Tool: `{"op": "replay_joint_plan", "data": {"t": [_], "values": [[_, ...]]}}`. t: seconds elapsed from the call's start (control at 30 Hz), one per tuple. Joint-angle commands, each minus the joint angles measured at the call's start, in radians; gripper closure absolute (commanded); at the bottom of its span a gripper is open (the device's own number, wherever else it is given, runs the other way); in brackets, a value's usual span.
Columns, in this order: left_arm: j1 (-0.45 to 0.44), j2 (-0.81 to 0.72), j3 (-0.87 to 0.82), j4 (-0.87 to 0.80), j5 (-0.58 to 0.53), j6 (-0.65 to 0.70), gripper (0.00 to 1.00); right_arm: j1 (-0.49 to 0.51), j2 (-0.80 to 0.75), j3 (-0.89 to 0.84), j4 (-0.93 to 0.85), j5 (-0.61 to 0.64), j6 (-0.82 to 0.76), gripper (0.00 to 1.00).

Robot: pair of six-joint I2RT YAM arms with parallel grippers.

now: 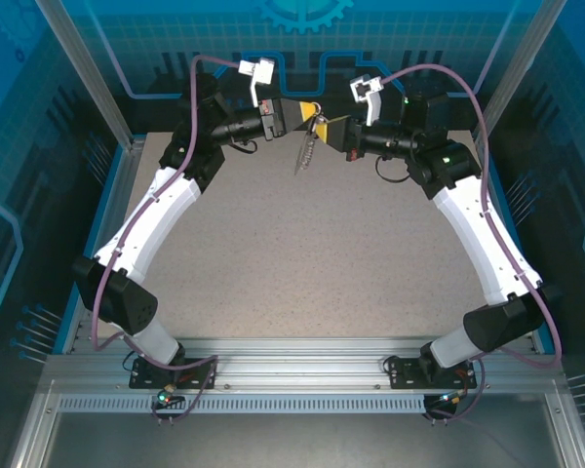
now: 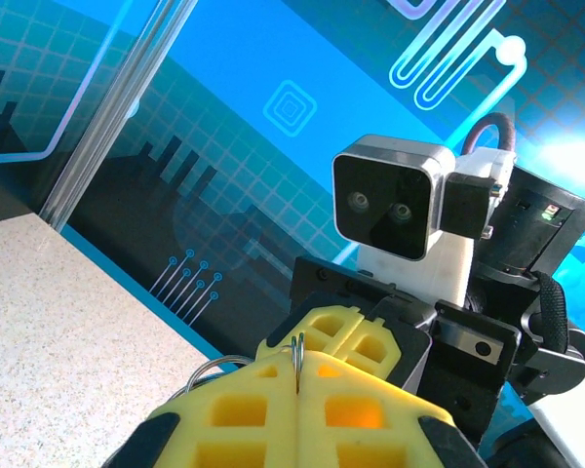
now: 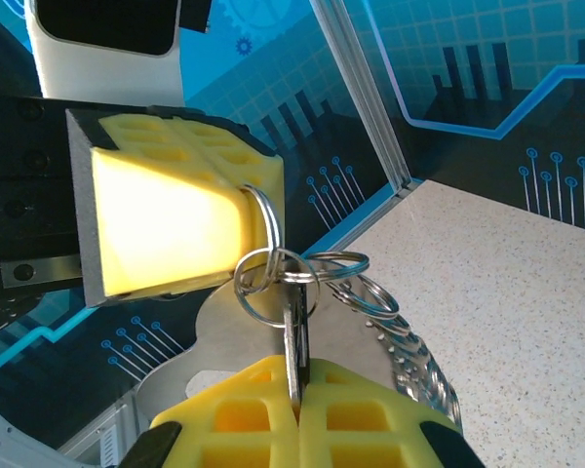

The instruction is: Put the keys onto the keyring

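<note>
Key (image 3: 294, 336) inside right claw (image 3: 297, 382)

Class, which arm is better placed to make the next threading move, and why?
Right, probably: the right gripper is shut on the key, free to steer it; the left gripper just pinches the ring steady.

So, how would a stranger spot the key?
Look above the far edge of the table, where both arms meet. Round rings hang between their yellow fingers. The key is the one flat, straight metal strip, pinched by the right fingers.
</note>
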Motion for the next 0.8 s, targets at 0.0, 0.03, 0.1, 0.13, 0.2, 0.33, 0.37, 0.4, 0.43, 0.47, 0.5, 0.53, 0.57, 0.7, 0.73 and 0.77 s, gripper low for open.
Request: {"op": "replay_joint_plan", "data": {"t": [0.0,0.03,0.1,0.13,0.2,0.33,0.37,0.4,0.43,0.47,0.5,0.53,0.57,0.7,0.73,0.77], "values": [[-0.007,-0.015,0.024,0.076,-0.025,-0.031,1.00,0.010,0.021,0.020,-0.045,-0.052,-0.019,1.00],[-0.006,-0.014,0.023,0.080,-0.027,-0.033,1.00,0.010,0.023,0.021,-0.048,-0.055,-0.019,1.00],[-0.006,-0.014,0.019,0.086,-0.033,-0.035,1.00,0.013,0.029,0.023,-0.052,-0.065,-0.022,1.00],[-0.006,-0.014,0.018,0.091,-0.035,-0.037,1.00,0.014,0.032,0.023,-0.052,-0.070,-0.022,1.00],[-0.007,-0.012,0.018,0.098,-0.036,-0.042,1.00,0.020,0.039,0.029,-0.054,-0.082,-0.022,1.00],[-0.007,-0.009,0.015,0.109,-0.038,-0.049,1.00,0.041,0.059,0.058,-0.060,-0.102,-0.027,1.00],[-0.007,-0.008,0.012,0.112,-0.039,-0.050,1.00,0.046,0.065,0.067,-0.061,-0.106,-0.027,1.00],[-0.008,-0.007,0.013,0.113,-0.039,-0.050,1.00,0.050,0.070,0.075,-0.061,-0.110,-0.027,1.00],[-0.008,-0.008,0.011,0.113,-0.040,-0.050,1.00,0.055,0.074,0.085,-0.060,-0.114,-0.024,1.00],[-0.008,-0.006,0.011,0.113,-0.040,-0.050,1.00,0.059,0.079,0.095,-0.057,-0.121,-0.022,1.00],[-0.009,-0.006,0.010,0.115,-0.040,-0.050,1.00,0.064,0.084,0.103,-0.056,-0.127,-0.020,1.00],[-0.010,-0.006,0.008,0.116,-0.041,-0.050,1.00,0.068,0.091,0.114,-0.058,-0.134,-0.020,1.00],[-0.010,-0.005,0.007,0.116,-0.042,-0.050,1.00,0.073,0.096,0.126,-0.060,-0.141,-0.019,1.00],[-0.010,-0.006,0.004,0.120,-0.044,-0.050,1.00,0.077,0.108,0.145,-0.083,-0.154,-0.036,1.00],[-0.011,-0.006,0.004,0.121,-0.045,-0.050,1.00,0.078,0.110,0.147,-0.093,-0.153,-0.043,1.00],[-0.011,-0.006,0.003,0.122,-0.045,-0.050,1.00,0.076,0.110,0.146,-0.101,-0.154,-0.048,1.00]]}}
